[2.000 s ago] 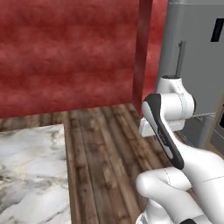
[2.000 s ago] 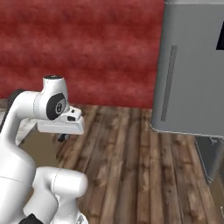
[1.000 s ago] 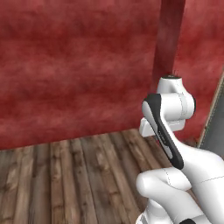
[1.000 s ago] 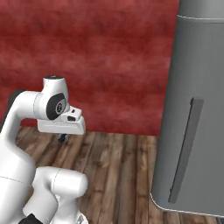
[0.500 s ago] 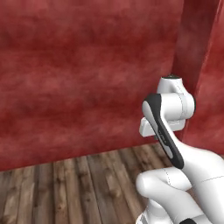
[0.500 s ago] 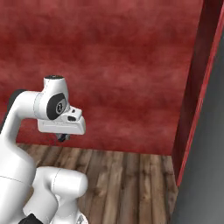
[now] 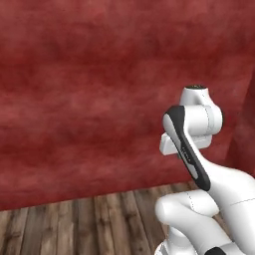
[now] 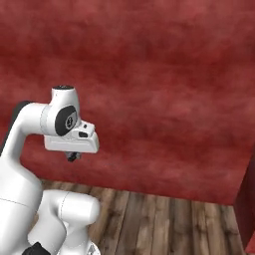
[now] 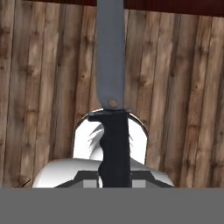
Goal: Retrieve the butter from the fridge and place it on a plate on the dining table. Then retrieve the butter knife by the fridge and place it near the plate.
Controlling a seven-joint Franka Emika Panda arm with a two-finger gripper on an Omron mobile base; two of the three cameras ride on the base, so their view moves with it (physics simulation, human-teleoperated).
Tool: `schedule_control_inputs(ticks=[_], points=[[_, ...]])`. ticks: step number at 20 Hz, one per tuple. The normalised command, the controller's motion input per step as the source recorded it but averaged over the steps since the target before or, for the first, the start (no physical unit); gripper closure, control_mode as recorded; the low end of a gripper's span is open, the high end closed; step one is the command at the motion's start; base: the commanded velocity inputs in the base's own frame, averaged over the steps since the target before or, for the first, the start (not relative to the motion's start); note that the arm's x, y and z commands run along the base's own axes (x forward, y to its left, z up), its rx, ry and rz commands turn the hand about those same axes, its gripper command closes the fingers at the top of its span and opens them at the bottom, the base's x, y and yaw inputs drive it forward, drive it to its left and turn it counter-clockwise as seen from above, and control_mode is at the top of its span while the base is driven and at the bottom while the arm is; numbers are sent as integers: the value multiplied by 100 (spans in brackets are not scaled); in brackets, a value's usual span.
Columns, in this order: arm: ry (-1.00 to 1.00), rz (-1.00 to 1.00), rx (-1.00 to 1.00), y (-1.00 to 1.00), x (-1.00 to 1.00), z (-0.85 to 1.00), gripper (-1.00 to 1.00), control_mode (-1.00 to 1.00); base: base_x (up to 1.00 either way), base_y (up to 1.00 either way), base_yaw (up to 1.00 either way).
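Hand view, nearest first: the butter knife [image 9: 114,144] sits in the gripper [image 9: 114,177], jaws pinched shut on its black handle low in the frame. The grey blade runs straight up and away from the jaws, past a small rivet at the guard, and out the top edge of the view, so the knife's long axis lies across the way the hand looks, blade outward, handle at the fingers. Fingertips themselves are mostly hidden behind the handle; cannot make out the pads. Beyond the blade is the wooden plank floor [image 9: 183,87], boards running roughly parallel to the blade, so the hand points down at bare flooring. From the base views the gripper [image 8: 73,156] hangs under the white hand, held high and tucked close to the arm, well above the floor [image 8: 164,224]; the knife is too small to pick out there. In the left base view the hand is mostly masked by the forearm. Farthest back, a plain red wall [image 7: 89,99] spans both base views, with a darker red corner at the right edge [image 8: 247,209]. No plate, table, fridge or butter to sight against, so which way the plate lies from the jaws cannot be told. Judgement: knife is in transit; the base has to bring the dining table into view before any set-down, and the crosswise grip suggests laying it flat beside the plate.
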Motion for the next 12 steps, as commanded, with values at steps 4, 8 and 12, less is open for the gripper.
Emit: schedule_control_inputs(ticks=[4, 8, 12], points=[[0, 0, 0, 0, 0, 0, 100, 100, 67, 77, 38], [0, 0, 0, 0, 0, 0, 100, 100, 57, 66, 52], [0, 0, 0, 0, 0, 0, 100, 100, 41, 69, 61]])
